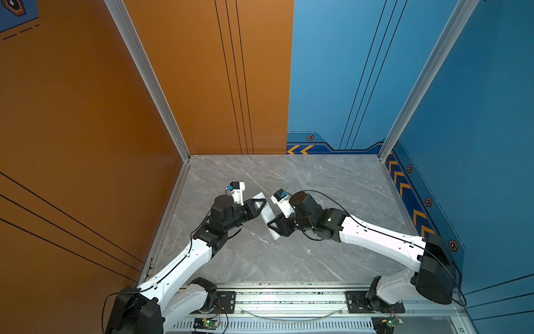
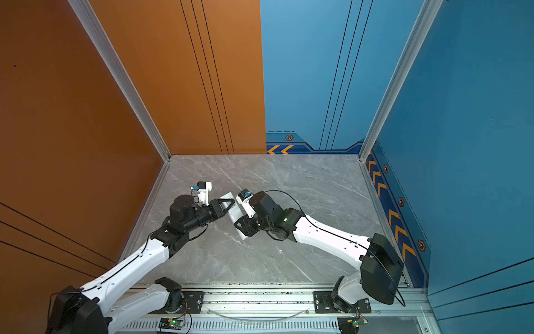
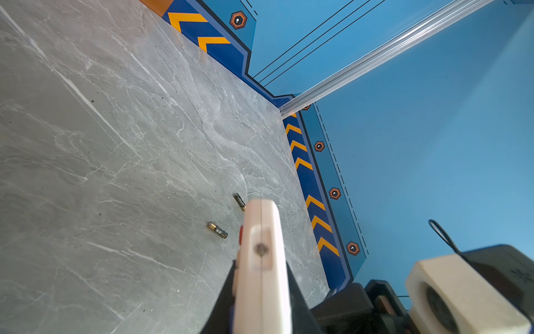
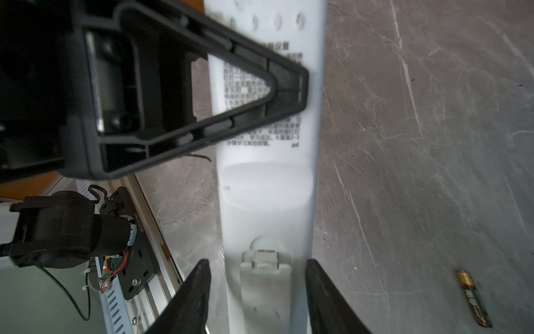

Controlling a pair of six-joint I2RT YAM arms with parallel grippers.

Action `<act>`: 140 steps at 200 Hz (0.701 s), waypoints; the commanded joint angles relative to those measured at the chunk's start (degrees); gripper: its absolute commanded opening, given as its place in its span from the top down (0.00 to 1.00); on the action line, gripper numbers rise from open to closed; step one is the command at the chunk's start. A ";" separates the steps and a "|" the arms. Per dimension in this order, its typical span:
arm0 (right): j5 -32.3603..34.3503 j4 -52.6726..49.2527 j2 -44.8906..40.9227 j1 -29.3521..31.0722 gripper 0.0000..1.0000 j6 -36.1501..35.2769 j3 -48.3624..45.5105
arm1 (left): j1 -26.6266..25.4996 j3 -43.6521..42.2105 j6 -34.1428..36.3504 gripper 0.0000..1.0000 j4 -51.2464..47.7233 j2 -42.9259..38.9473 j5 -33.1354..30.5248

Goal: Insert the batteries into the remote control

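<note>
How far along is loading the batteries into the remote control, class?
Done: the left gripper holds the remote control, back exposed. In hand: the right gripper straddles its end, jaws open beside the battery cover, which is still on. To do: remove the cover, fit both batteries lying on the table.

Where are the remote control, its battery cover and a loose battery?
remote control (image 4: 268, 188): right wrist view, middle of its back.
battery cover (image 4: 264, 292): right wrist view, flat panel.
battery (image 4: 474, 300): right wrist view, black body.
</note>
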 commanded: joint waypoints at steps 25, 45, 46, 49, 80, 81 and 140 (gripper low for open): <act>1.80 -1.75 0.63 0.71 0.52 -1.41 1.99 | 0.16 -0.56 -0.63 1.00 2.48 -1.28 2.21; 2.04 -1.77 0.63 0.71 0.54 -1.41 1.99 | 0.15 -0.32 -0.66 1.00 2.49 -1.35 2.47; 2.04 -1.75 0.63 0.72 0.54 -1.41 1.98 | 0.18 -0.39 -0.67 1.00 2.49 -1.34 2.46; 2.04 -1.81 0.66 0.79 0.55 -1.39 2.07 | 0.09 -0.47 -0.68 1.00 2.44 -1.37 2.48; 2.11 -1.78 0.81 0.89 0.57 -1.41 2.11 | 0.08 -0.42 -0.68 1.00 2.48 -1.60 2.62; 2.12 -1.80 0.81 0.89 0.57 -1.41 2.13 | 0.10 -0.40 -0.63 1.00 2.45 -1.59 2.62; 2.55 -1.61 0.57 0.96 0.59 -1.53 1.64 | 0.10 -0.66 -0.63 1.00 2.42 -1.68 2.60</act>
